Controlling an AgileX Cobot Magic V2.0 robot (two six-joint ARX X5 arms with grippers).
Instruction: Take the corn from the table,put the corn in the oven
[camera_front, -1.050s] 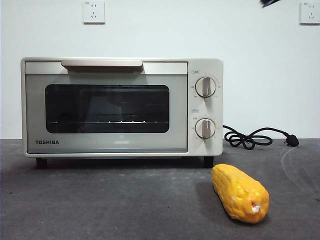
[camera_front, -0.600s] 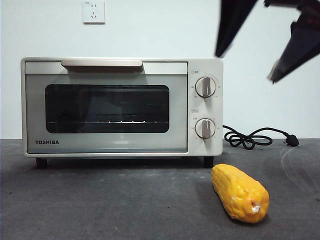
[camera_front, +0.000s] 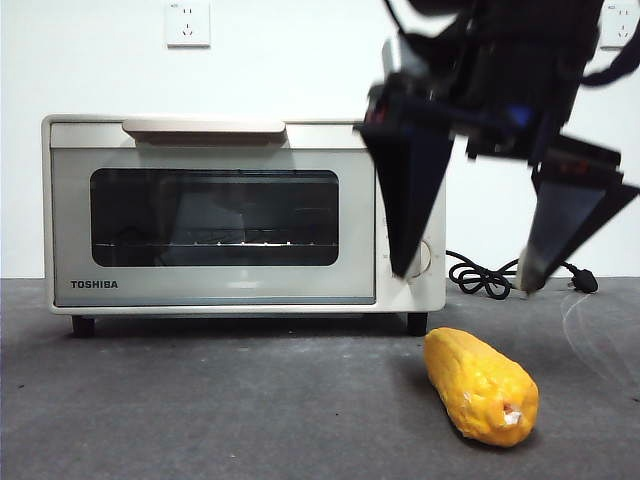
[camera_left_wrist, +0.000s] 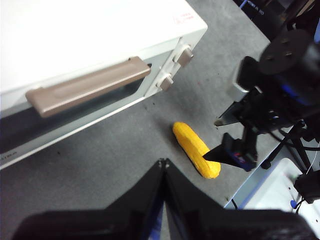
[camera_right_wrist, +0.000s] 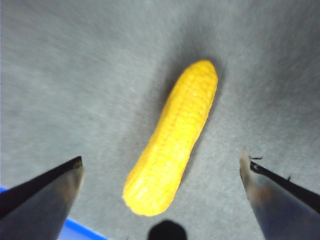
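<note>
The yellow-orange corn (camera_front: 482, 388) lies on the dark grey table (camera_front: 200, 400), in front of the oven's right end, pale stub toward the camera. My right gripper (camera_front: 465, 280) hangs open just above it, one jaw to each side, not touching; the right wrist view shows the corn (camera_right_wrist: 172, 137) lying lengthwise between the spread jaws of that gripper (camera_right_wrist: 161, 157). The cream Toshiba oven (camera_front: 210, 215) stands behind with its door closed. My left gripper (camera_left_wrist: 164, 161) is shut on nothing, high over the table in front of the oven (camera_left_wrist: 75, 30), looking down on the corn (camera_left_wrist: 195, 149).
A black cord (camera_front: 495, 278) with its plug lies on the table right of the oven. The beige bar handle (camera_front: 203, 126) runs along the door's top. The table's front edge is close to the corn.
The right arm has come down from the top right corner to just above the corn, jaws spread wide. Corn and oven have not moved.
</note>
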